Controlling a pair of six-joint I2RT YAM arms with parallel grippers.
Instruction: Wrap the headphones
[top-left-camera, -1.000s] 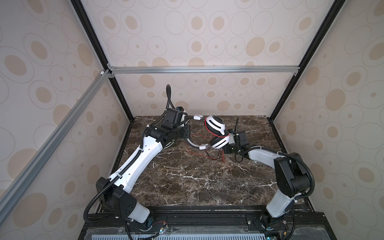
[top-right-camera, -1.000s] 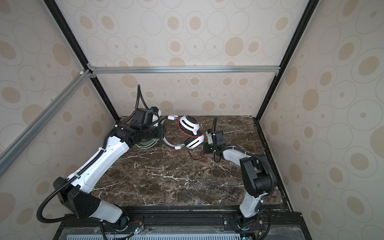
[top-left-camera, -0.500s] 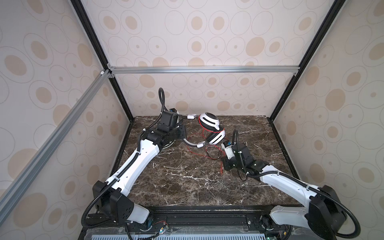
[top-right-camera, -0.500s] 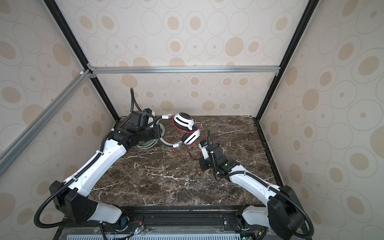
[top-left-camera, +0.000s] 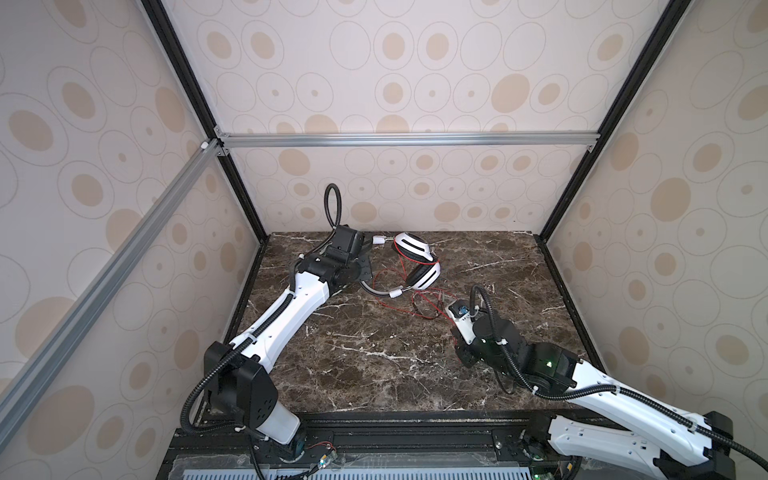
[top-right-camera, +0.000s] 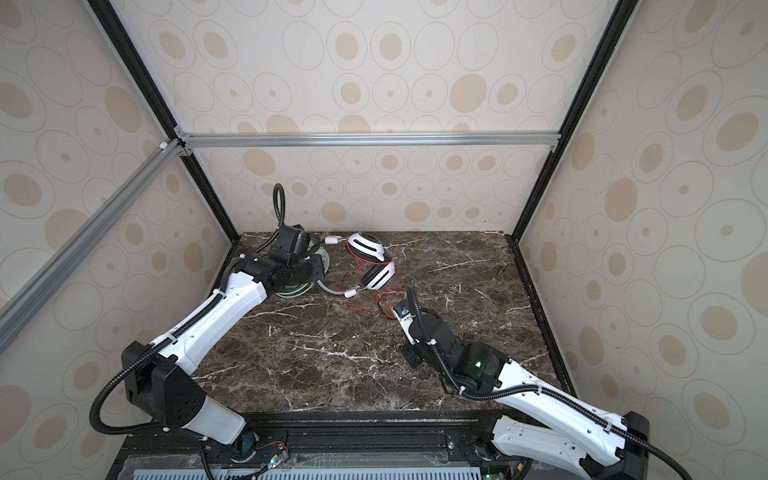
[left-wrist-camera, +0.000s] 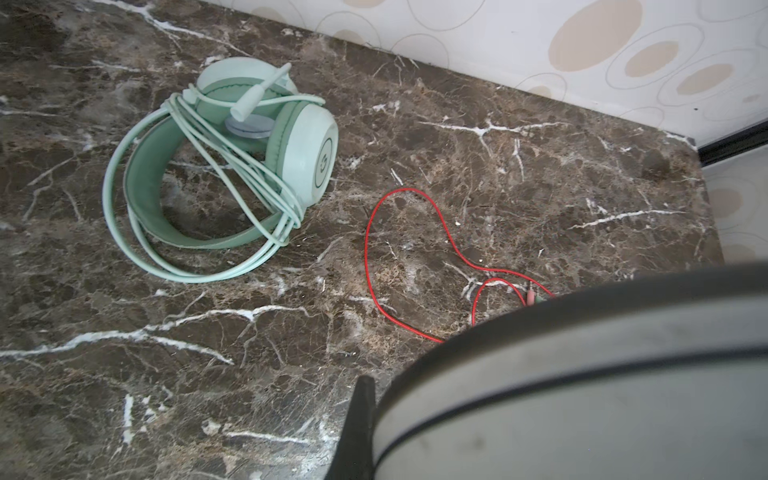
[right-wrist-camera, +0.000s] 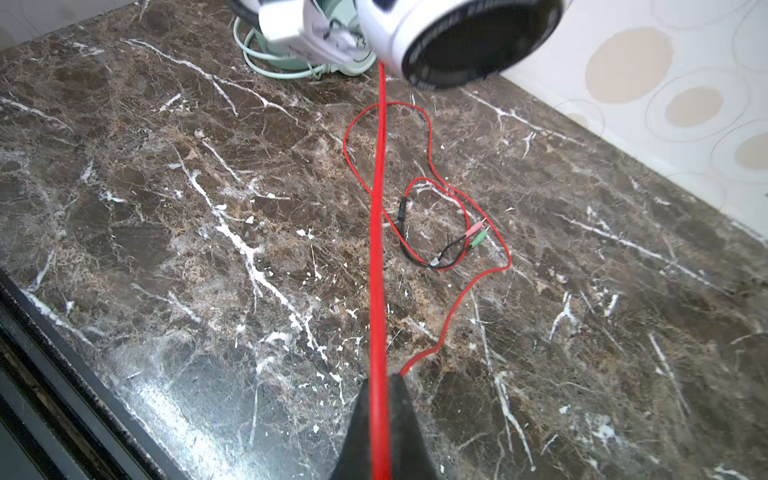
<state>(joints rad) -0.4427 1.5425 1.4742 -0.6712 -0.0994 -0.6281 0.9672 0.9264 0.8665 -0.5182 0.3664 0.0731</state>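
Mint headphones (top-right-camera: 294, 291) mostly behind left arm (top-right-camera: 232, 305)

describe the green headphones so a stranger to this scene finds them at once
Start at the dark marble table, back left corner, beneath the left arm. The mint green headphones lie there. Unlike the white-and-black pair beside them, which trails a thin red cable, their pale green cable is wound round them.

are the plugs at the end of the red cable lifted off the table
No, the pink and green plugs lie flat on the table, with slack red cable looped round them.
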